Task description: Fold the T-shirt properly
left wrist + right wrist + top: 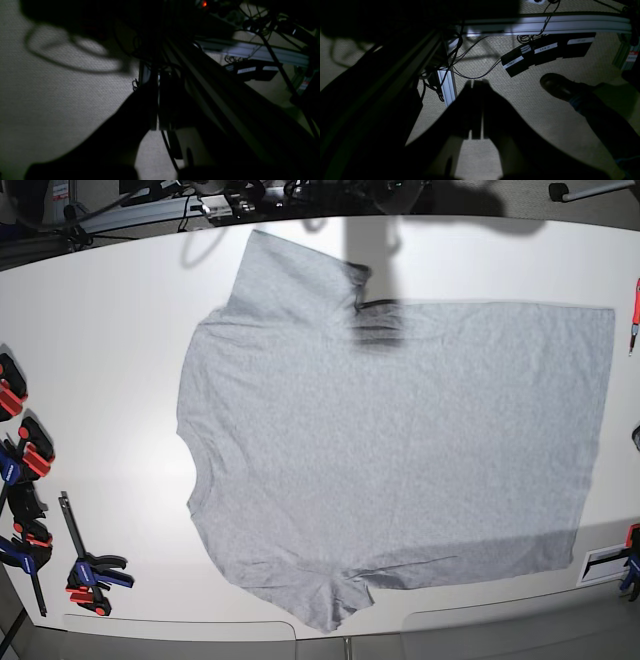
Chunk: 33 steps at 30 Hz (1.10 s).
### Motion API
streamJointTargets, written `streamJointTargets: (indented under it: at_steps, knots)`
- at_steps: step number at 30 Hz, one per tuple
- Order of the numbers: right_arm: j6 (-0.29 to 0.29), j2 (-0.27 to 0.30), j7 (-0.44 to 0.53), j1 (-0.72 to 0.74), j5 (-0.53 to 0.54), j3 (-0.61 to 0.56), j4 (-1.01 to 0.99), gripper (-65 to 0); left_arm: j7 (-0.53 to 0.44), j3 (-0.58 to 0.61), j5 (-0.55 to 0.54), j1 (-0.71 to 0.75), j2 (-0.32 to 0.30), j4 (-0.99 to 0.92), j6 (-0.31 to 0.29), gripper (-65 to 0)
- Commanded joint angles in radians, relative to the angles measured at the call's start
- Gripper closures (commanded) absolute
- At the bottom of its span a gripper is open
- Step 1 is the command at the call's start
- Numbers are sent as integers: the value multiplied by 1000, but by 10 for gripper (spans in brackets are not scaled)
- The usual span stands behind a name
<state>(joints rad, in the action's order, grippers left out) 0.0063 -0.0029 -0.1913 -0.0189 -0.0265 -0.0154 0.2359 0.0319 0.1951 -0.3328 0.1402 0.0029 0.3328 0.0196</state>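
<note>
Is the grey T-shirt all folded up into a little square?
No, the T-shirt lies spread out wide across the table, with one sleeve sticking out at the top.

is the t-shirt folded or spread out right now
Spread: the T-shirt lies broad across the table, sleeves out, with small creases.

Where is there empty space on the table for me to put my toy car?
The best bare patch is left of the T-shirt in the base view, between it and the clamps. A thin strip lies along the top, past the shirt's far edge. It's crowded at the lower left, with clamps, and tight at the right edge, by the red screwdriver.
</note>
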Motion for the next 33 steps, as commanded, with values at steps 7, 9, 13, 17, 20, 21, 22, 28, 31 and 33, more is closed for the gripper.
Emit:
streamJointTargets:
  at_steps: [7,9,13,17,20,21,22,28,31,33]
  knots:
    - [-6,0,-1,4,0,2,6,0,22,1,18,56,8,80,3,0]
    - [-6,0,-2,4,0,2,6,0,29,1,18,56,8,81,3,0]
    - [-6,0,-2,4,0,2,6,0,29,1,18,56,8,81,3,0]
    - [-6,0,-2,2,0,2,6,0,29,1,18,57,7,81,3,0]
    - [-6,0,-2,-2,0,2,6,0,29,1,18,57,7,81,3,0]
    - [-6,0,-2,-2,0,2,6,0,29,1,18,57,7,81,3,0]
    - [-6,1,-2,-4,0,2,6,0,28,1,18,57,7,81,3,0]
    - [-6,12,1,-28,0,2,6,0,28,1,18,67,-14,81,3,0]
    - [-6,25,16,-51,-1,2,6,0,27,1,18,80,-40,81,3,0]
    - [-6,37,26,-67,0,2,8,0,26,1,18,92,-64,81,3,0]
